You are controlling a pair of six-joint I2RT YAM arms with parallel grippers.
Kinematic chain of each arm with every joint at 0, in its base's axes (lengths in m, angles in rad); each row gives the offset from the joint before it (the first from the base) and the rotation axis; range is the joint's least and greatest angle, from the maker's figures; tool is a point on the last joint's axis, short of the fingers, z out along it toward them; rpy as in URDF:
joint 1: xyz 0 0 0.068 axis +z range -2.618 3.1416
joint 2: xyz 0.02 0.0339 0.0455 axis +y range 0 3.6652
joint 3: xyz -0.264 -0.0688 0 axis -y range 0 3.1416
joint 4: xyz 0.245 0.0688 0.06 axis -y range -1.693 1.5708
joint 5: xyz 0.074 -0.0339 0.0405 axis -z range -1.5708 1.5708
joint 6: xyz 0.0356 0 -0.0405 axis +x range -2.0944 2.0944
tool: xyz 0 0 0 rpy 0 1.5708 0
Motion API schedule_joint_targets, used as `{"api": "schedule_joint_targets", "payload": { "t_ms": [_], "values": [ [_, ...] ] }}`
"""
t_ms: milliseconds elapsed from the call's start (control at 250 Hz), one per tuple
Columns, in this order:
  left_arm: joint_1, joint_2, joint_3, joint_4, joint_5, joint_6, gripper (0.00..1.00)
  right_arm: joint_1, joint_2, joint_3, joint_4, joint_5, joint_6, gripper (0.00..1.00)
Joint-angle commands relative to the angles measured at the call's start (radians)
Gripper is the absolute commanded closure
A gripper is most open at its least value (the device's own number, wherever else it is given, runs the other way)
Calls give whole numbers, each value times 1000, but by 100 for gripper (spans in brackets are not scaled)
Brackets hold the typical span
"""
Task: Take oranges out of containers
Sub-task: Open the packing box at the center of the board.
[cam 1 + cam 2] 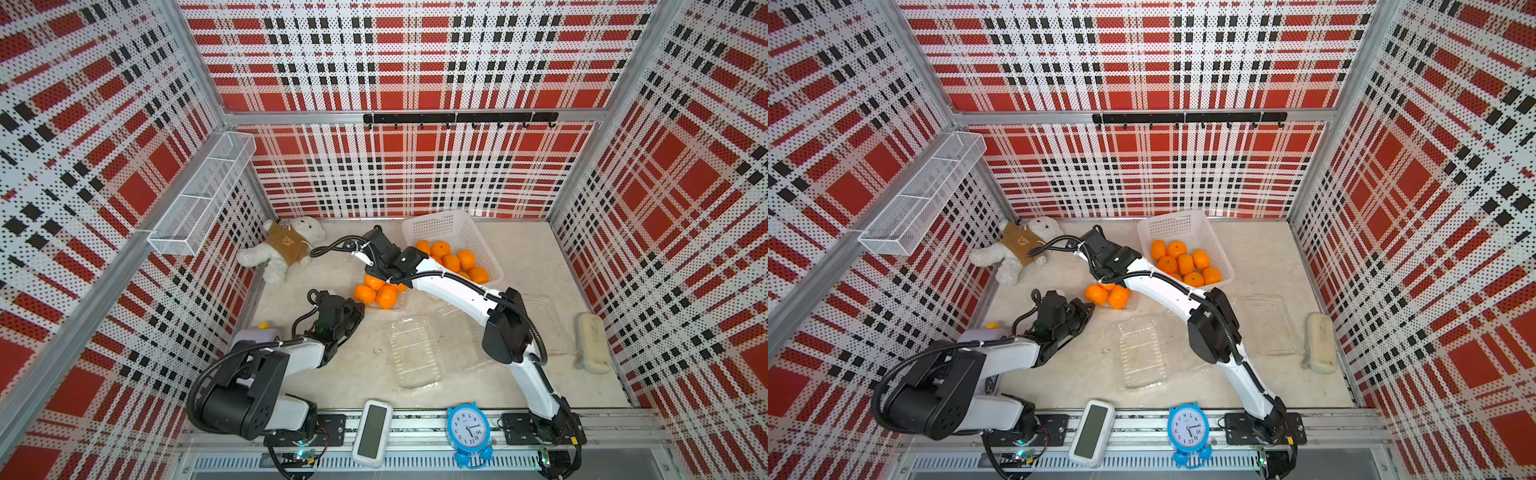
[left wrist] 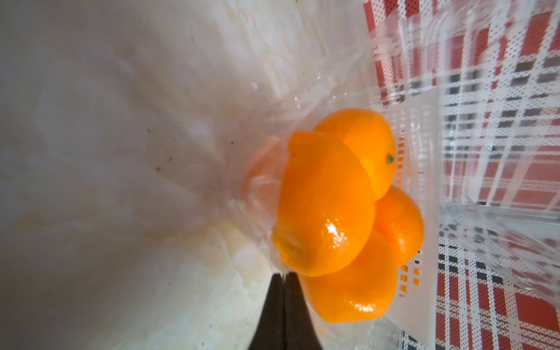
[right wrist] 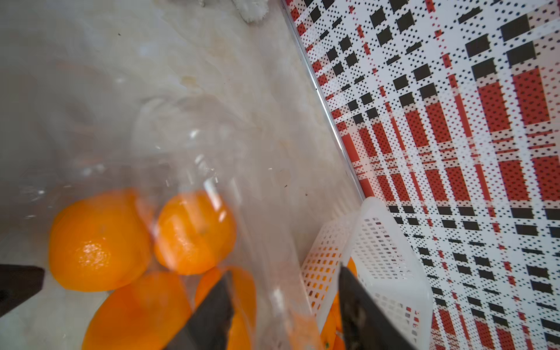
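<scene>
The left end effector (image 2: 284, 277) is clenching tight, its two dark fingertips meeting on the thin rim of the clear container (image 3: 188, 136), which is sitting on the counter (image 1: 519, 249) just beside the white basket (image 1: 440, 224). The plastic edge is running right into the pinch. Four oranges (image 2: 325, 206) are lying bunched together inside this container, touching one another. The right end effector (image 3: 285, 271) is hanging over the same container with its jaws spread apart and grasping nothing. A raised sheet of the clear plastic is standing in the gap between its fingers, blurring the fruit behind it. In both top views the right arm (image 1: 449, 286) is reaching across the counter, its wrist covering part of the cluster. More oranges (image 1: 451, 262) are resting in the white basket, piled toward its near end. Two further containers are lying empty on the counter — one (image 1: 414, 351) between the two arms, the other (image 1: 1266, 324) beside the right arm's elbow, well apart from the fruit.
</scene>
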Motion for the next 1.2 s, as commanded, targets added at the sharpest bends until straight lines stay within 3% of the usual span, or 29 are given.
{"api": "schedule_joint_targets", "payload": {
  "t_ms": [0, 180, 252, 488, 664, 832, 976, 1197],
  "values": [
    [27, -86, 4, -164, -21, 49, 99, -12, 65, 100, 78, 84, -64, 0],
    [70, -227, 14, -333, -39, 92, 77, -37, 128, 310, -41, 84, -29, 0],
    [81, -277, 17, -392, -52, 111, 71, -37, 97, 277, -31, 50, -34, 0],
    [135, -382, 6, -499, -42, 146, 65, -56, -4, 182, -28, 44, 37, 0],
    [137, -449, 76, -614, -54, 230, 56, -71, -75, 158, -89, 8, 138, 0],
    [152, -520, 199, -760, -80, 352, 42, -69, -177, 61, -129, -179, 335, 0],
    [196, -557, 306, -878, -87, 458, 22, -70, -229, -65, -81, -314, 550, 0],
    [315, -561, 423, -982, 26, 612, 5, -72, -115, -50, -124, -300, 890, 1]
  ]
}}
